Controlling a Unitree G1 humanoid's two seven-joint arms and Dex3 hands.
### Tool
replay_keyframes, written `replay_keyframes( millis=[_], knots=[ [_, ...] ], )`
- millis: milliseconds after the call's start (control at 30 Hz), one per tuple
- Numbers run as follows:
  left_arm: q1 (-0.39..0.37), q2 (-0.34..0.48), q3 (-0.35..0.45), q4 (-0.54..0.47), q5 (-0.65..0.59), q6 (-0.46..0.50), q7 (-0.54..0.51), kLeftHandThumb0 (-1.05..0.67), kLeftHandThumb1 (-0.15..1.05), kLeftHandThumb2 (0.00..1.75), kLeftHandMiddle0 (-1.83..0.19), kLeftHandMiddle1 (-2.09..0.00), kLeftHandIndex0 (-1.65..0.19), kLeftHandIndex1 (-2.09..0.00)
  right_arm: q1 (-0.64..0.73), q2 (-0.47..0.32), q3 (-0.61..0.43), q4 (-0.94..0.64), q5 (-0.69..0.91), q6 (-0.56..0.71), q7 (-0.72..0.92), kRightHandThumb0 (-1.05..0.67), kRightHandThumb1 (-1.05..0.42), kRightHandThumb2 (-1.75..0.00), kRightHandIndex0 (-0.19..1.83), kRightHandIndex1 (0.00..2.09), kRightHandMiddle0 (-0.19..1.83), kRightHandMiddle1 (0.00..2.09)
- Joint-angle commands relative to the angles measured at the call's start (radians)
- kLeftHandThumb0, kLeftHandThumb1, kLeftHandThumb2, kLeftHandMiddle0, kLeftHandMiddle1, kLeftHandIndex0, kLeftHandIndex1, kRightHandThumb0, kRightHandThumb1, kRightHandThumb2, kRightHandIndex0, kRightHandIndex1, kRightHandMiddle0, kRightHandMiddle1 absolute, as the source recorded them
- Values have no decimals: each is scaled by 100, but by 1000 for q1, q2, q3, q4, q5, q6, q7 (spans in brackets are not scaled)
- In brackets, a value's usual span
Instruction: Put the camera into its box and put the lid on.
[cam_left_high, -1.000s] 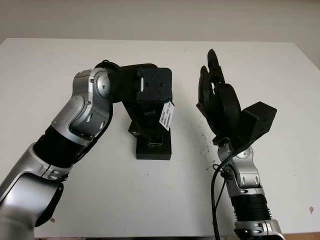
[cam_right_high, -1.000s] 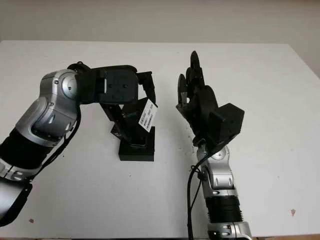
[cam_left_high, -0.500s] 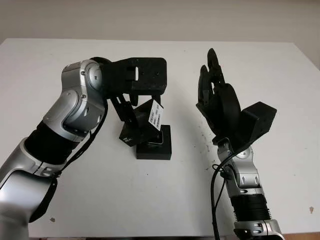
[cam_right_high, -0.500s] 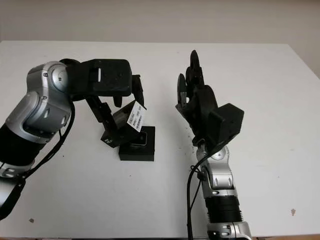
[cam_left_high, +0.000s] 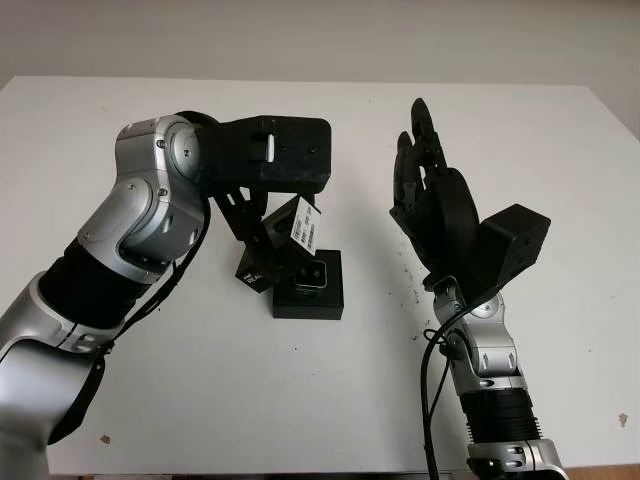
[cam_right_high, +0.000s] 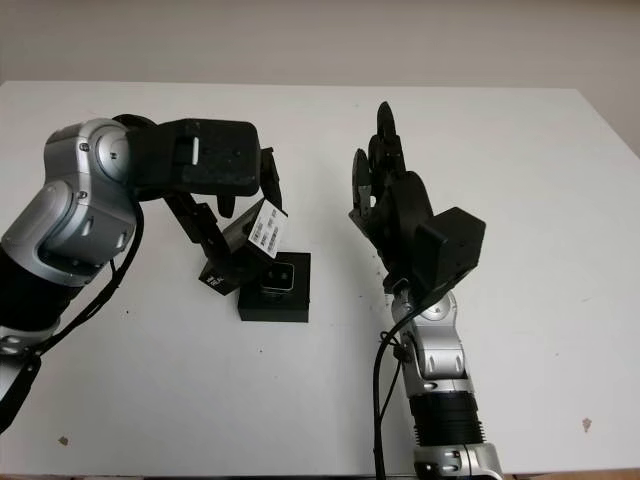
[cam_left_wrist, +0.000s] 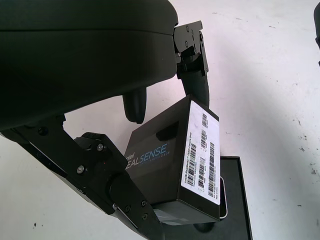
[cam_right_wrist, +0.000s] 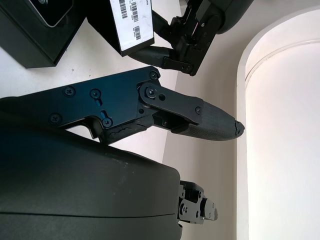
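Camera: small silver and black camera (cam_left_high: 309, 277) lying in the open black box (cam_left_high: 322, 299) near the middle of the white table (cam_left_high: 560, 170).
Lid: black cardboard lid (cam_left_wrist: 172, 159) with a white barcode sticker, tilted, just above the box's left edge; it reads "REALSENSE".
Left hand: black left hand (cam_left_high: 262, 240) bent down from a raised wrist, fingers clamped on the lid.
Right hand: black right hand (cam_left_high: 425, 175) upright, holding nothing, right of the box.

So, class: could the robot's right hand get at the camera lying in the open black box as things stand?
Probably yes. The right hand is open, raised beside the black box, and the camera lies uncovered; the left hand holds the black lid off to the far side.
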Motion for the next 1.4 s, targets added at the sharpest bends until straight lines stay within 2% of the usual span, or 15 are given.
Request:
replay_keyframes(
  millis=[0,200,367,433,567,600,700,800,900,967,1100,1200,1233,1267,1367],
  knots=[
    [1,-3,-5,4,2,-3,3,-27,101,6,-50,-199,-28,-176,5,-3,1,-3,-6,-7,-2,-65,-105,-70,-14,5,-15,5],
    [21,5,-2,13,-11,-27,6,-29,101,5,-52,-204,-28,-179,4,-2,-4,-1,-4,-8,-4,-66,-105,-69,-13,6,-14,5],
    [32,-1,-7,6,-23,4,-11,-29,100,5,-55,-206,-34,-179,5,-1,-2,-4,-4,-10,-1,-65,-105,-70,-14,5,-15,5],
    [37,-3,-12,2,-28,15,-19,-29,100,5,-55,-208,-39,-190,6,1,-3,-7,-1,-5,-2,-65,-105,-70,-15,5,-15,5],
    [43,-4,-18,-5,-43,37,-35,-30,100,5,-54,-197,-46,-198,6,3,-4,-8,-6,-1,-11,-67,-105,-69,-15,5,-15,5],
    [45,-4,-21,-9,-47,42,-38,-30,100,5,-59,-193,-47,-196,4,2,-4,-5,-7,-3,-12,-66,-105,-69,-15,5,-15,5],
    [47,-8,-29,-16,-50,50,-40,-33,100,5,-52,-183,-49,-191,2,1,-4,1,-10,-8,-14,-67,-105,-69,-14,5,-15,5],
    [47,-15,-34,-17,-55,61,-39,-33,100,5,-46,-188,-46,-186,1,3,-5,4,-10,-8,-15,-68,-105,-68,-14,5,-15,5],
    [44,-30,-42,-14,-60,89,-37,-31,100,5,-63,-203,-51,-189,1,5,-7,4,-7,-9,-13,-68,-105,-68,-15,5,-15,5],
    [43,-46,-40,-16,-66,108,-28,-31,100,5,-75,-204,-56,-195,1,6,-7,5,-6,-10,-13,-68,-105,-68,-14,5,-15,5],
    [42,-72,-39,-22,-77,137,0,-31,100,5,-82,-205,-38,-185,1,5,-6,2,-11,-8,-14,-69,-105,-68,-14,5,-15,5],
    [38,-92,-54,-33,-73,156,24,-31,101,6,-68,-203,-31,-176,2,6,-5,2,-11,-13,-13,-68,-105,-68,-15,5,-15,5],
    [37,-100,-62,-38,-66,161,35,-31,102,6,-62,-200,-34,-190,2,7,-5,3,-10,-14,-13,-68,-105,-69,-15,5,-15,5],
    [36,-103,-68,-41,-63,165,43,-32,102,6,-56,-199,-27,-196,2,7,-5,3,-10,-14,-13,-67,-105,-69,-15,5,-15,5],
    [51,-133,-62,-47,-66,171,94,-32,101,5,-41,-194,-18,-197,3,9,-5,1,-10,-12,-14,-66,-105,-69,-14,5,-15,5]
  ],
)
